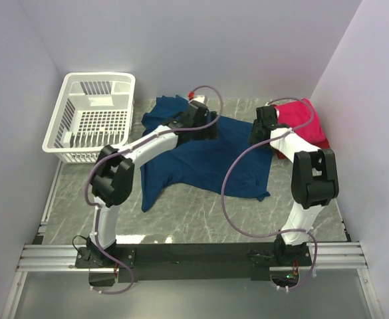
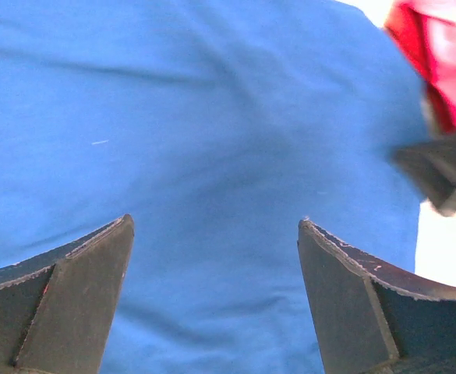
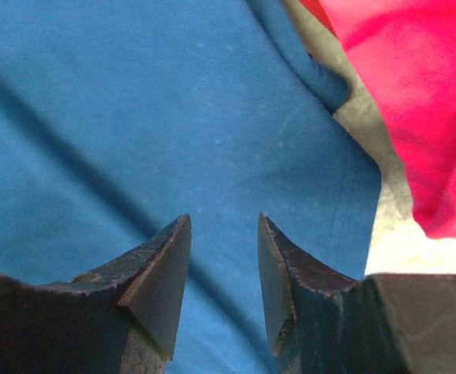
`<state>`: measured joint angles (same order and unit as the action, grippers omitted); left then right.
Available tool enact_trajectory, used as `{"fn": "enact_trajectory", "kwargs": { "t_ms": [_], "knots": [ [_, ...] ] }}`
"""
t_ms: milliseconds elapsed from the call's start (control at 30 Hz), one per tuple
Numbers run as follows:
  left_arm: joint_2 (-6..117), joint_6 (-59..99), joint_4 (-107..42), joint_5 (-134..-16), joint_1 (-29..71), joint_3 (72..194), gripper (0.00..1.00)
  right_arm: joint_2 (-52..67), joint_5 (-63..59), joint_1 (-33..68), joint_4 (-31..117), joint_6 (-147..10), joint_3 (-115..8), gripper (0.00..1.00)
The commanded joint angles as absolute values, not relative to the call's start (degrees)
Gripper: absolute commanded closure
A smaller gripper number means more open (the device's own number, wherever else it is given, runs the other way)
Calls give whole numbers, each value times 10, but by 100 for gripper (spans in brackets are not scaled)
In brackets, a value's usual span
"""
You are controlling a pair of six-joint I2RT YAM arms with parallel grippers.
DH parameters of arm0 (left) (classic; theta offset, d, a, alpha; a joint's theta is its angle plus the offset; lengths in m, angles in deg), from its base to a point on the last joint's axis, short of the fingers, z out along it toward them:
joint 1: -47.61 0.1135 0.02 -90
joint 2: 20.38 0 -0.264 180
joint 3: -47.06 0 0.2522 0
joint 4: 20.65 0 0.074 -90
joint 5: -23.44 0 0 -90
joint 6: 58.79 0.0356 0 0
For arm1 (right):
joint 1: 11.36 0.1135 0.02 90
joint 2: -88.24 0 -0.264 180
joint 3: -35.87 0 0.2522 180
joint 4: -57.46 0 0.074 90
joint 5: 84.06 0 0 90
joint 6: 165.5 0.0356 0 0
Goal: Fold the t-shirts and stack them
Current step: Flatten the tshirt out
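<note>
Navy cloth sits under both hands, none of it gripped. Our L hand point(image 2: 216, 222) hangs w/ fingers spread wide, nothing btwn them, well above the navy t-shirt point(image 1: 207, 163), toward the shirt's far side. Our R hand point(image 3: 224, 218) is abt half apart; the gap shows bare cloth and no fold pinched that we can see. It hovers over the shirt's right margin, near a hem. We read this as both hands lined up along the far part of the shirt to pinch two spots and draw one side over, i.e. first fold not yet made. Shirt lies spread but rumpled across the mid table point(image 1: 181, 226), one bit trailing toward the near edge, so it prob. needs flattening too. Red t-shirts point(image 1: 304, 123) lie bunched at the far right corner, touching or just beside the navy one: likely the stack spot, w/in R reach. White basket point(image 1: 91, 119) stands at the far left corner, apart from the cloth, out of the way.
</note>
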<state>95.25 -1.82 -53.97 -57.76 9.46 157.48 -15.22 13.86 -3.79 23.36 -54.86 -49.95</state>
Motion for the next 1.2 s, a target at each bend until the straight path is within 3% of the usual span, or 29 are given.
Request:
{"fn": "enact_trajectory", "kwargs": {
  "t_ms": [0, 667, 933, 1167],
  "knots": [
    [1005, -17, -548, -607, 87, 1612, 8, -186, 158, -45, 237, -537, -520, 53],
    [1084, -39, -524, -661, 87, 1619, 8, -347, 144, -47, 82, -548, -718, 56],
    [1122, -9, -534, -643, 51, 1713, 8, -195, 86, -60, 195, -525, -602, 58],
    [1130, 6, -500, -651, 26, 1709, 8, -171, 135, -68, 170, -535, -574, 59]
  ]
}}
